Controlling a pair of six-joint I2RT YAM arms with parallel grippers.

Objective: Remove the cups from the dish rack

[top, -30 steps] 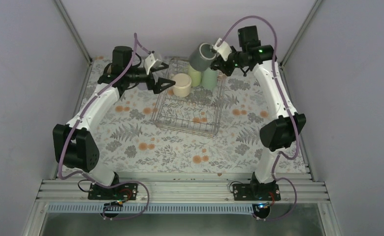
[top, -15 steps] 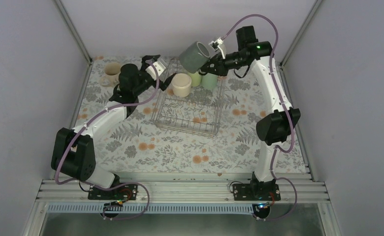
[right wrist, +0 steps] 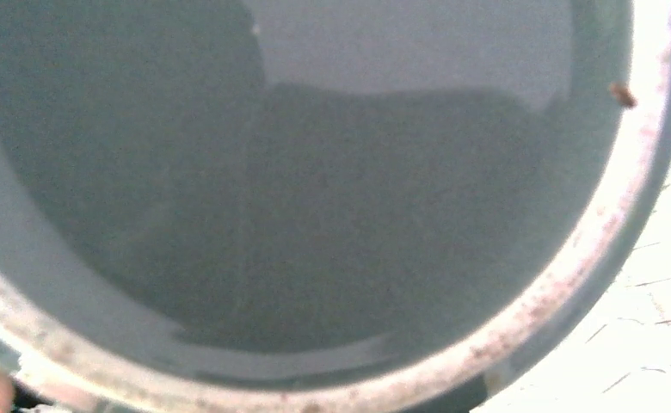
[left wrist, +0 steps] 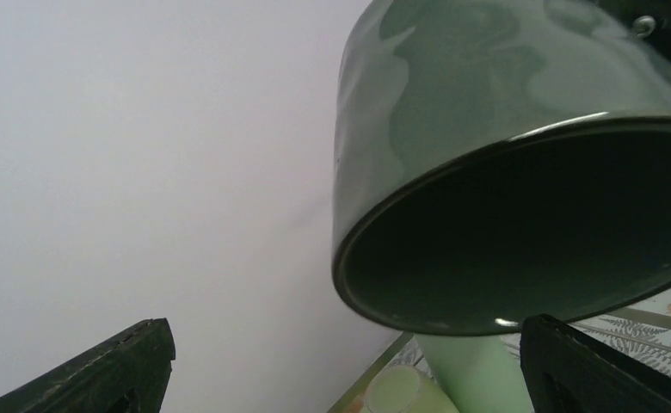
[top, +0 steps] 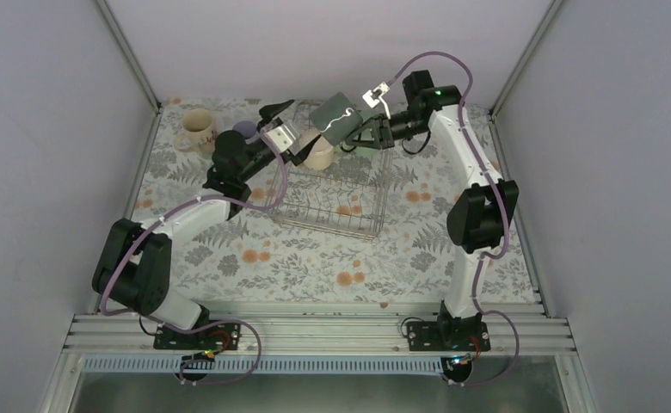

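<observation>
My right gripper [top: 356,129] is shut on the dark grey-green cup [top: 332,116] and holds it tilted above the far end of the dish rack [top: 328,198]. The cup's base fills the right wrist view [right wrist: 315,189]. My left gripper [top: 286,129] is open and points about level at the cup's mouth [left wrist: 521,232], just left of it and not touching. A cream cup [top: 319,153] stands in the rack. Two pale green cups [left wrist: 474,370] show beneath the held cup. A beige mug with markings [top: 196,131] and a lavender cup [top: 244,130] stand on the table at the far left.
The table carries a floral cloth [top: 315,258]. The enclosure's back wall [top: 315,43] is close behind both grippers. Metal frame posts [top: 130,52] stand at the back corners.
My right arm has carried the dark cup left and tilted it. My left gripper has turned to point at the dark cup's mouth.
</observation>
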